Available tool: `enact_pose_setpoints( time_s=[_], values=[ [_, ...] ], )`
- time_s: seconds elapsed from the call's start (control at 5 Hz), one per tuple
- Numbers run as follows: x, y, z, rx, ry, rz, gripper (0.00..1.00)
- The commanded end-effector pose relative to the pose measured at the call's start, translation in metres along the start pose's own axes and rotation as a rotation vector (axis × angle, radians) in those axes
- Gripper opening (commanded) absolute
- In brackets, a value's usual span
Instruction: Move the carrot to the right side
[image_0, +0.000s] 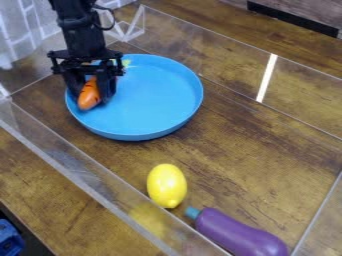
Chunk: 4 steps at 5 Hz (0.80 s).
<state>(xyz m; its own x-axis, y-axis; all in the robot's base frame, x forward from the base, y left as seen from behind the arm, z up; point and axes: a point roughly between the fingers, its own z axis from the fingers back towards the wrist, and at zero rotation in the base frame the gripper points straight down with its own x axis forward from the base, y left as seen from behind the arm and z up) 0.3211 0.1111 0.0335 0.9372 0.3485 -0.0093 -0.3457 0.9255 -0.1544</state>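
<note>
The black robot gripper (90, 84) has its jaws closed on the small orange toy carrot (88, 97). One dark finger is on each side of it, and the carrot's orange end pokes out below them, toward the bottom of the picture. Its top is partly hidden by the jaws

The carrot is in the round, bright blue plate (150, 105), at the plate's left part as the picture shows it. I can't tell if it touches the plate's bottom. The rest of the blue plate spreads out to the right of the jaws, and I see no other toy in it

A tiny pale yellow-green bit (124, 61) of the carrot's top is just up and right of the jaws

The smooth yellow toy lemon (166, 186) is outside the plate, well below the jaws and a bit to the right. Near it, farther down and right, is the shiny purple toy eggplant (238, 232) with a green stem. Both are on the brown wooden table (247, 140)
</note>
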Motion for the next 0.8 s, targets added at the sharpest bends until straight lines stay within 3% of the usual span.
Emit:
enact_pose_setpoints(
  time_s=[0.0, 0.4, 0.6],
  values=[
    [0.012, -0.016, 0.047, 0.014, -0.123, -0.053, 0.0],
    [0.004, -0.056, 0.077, 0.002, -0.142, -0.137, 0.0],
    [-0.005, -0.085, 0.077, -0.011, -0.127, -0.215, 0.0]
  ],
)
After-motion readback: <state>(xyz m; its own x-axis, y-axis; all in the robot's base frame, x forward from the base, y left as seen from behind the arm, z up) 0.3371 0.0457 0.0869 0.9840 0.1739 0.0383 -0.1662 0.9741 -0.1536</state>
